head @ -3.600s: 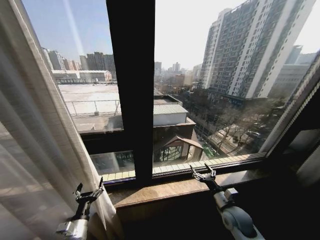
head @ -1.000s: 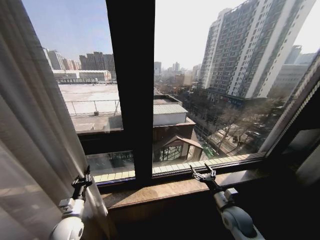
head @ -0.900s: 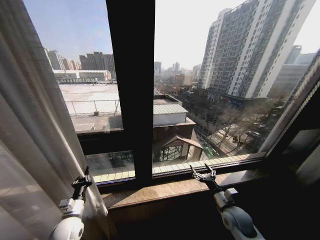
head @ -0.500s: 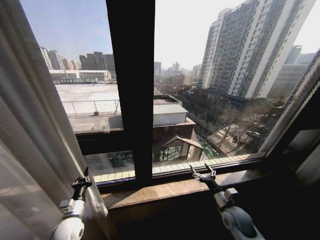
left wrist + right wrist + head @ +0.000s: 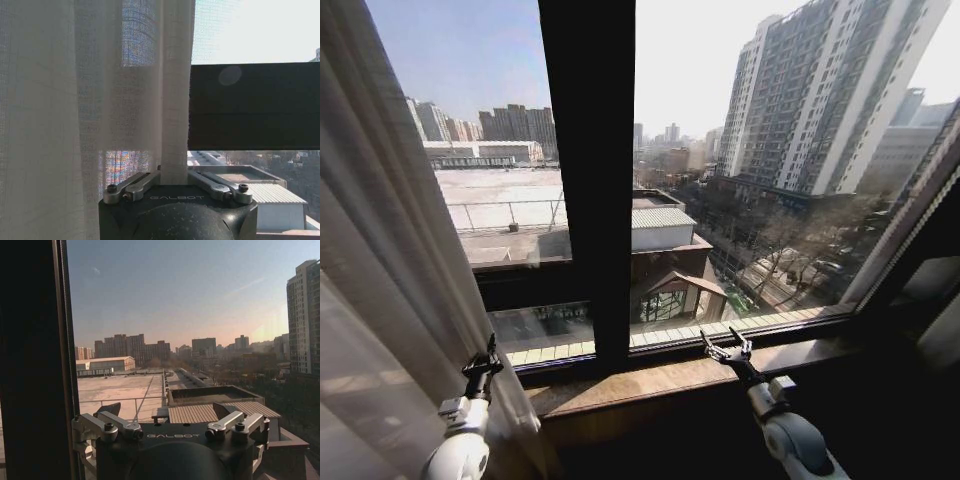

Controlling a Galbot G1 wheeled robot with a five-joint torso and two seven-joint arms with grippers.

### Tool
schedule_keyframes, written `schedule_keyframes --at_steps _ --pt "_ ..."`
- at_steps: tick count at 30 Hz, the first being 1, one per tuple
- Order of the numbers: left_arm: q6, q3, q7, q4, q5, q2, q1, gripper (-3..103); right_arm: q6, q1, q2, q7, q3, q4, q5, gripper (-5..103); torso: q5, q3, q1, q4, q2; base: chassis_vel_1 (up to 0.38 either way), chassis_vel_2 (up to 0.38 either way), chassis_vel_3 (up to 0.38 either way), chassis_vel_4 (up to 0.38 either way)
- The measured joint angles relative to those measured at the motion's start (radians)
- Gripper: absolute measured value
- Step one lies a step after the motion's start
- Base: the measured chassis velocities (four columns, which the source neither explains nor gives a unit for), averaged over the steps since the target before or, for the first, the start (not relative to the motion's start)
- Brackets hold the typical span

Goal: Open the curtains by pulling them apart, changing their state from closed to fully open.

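Curtain [image 5: 390,260]: gathered at window's left (glass mostly bare) | left gripper [image 5: 483,362]: jaws pinching curtain edge | right gripper [image 5: 727,349]: jaws spread, empty, over sill [image 5: 650,378] | task nearly done

Strong daylight entered through window glass; sky [image 5: 720,60] blown out white above tower blocks. Window frame [image 5: 585,180] stood as near-black silhouette, room below sill [image 5: 670,375] lost in deep shadow. Sheer curtain [image 5: 380,280] glowed, backlit. Wide lens bowed verticals toward picture edges. Faint flare spot on dark bar [image 5: 230,75]. Distant skyline hazy.
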Motion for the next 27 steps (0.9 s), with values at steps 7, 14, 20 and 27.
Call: schedule_keyframes --at_steps 7,14,20,27 --pt "-0.002 -0.004 0.000 -0.002 0.005 -0.010 0.008 0 0.000 0.000 0.000 0.000 0.000 0.000 0.000 100 -0.0004 0.000 0.000 0.0000 0.000 0.256 0.223 -0.265 -0.234" --pt "-0.008 -0.021 0.000 -0.006 0.016 -0.019 0.028 0 0.000 0.000 0.000 0.000 0.000 0.000 0.000 100 0.0000 0.000 0.000 0.0000 0.000 0.346 0.282 -0.348 -0.273" --pt "-0.012 -0.032 0.000 -0.010 0.020 -0.028 0.041 0 0.000 0.000 0.000 0.000 0.000 0.000 0.000 100 0.0001 0.000 0.000 0.0000 0.000 0.401 0.285 -0.402 -0.289" --pt "-0.015 -0.043 0.002 -0.024 0.026 -0.039 0.065 0 0.000 0.000 0.000 0.000 0.000 0.000 0.000 100 -0.0004 0.000 0.000 0.0001 0.000 0.428 0.303 -0.444 -0.304"
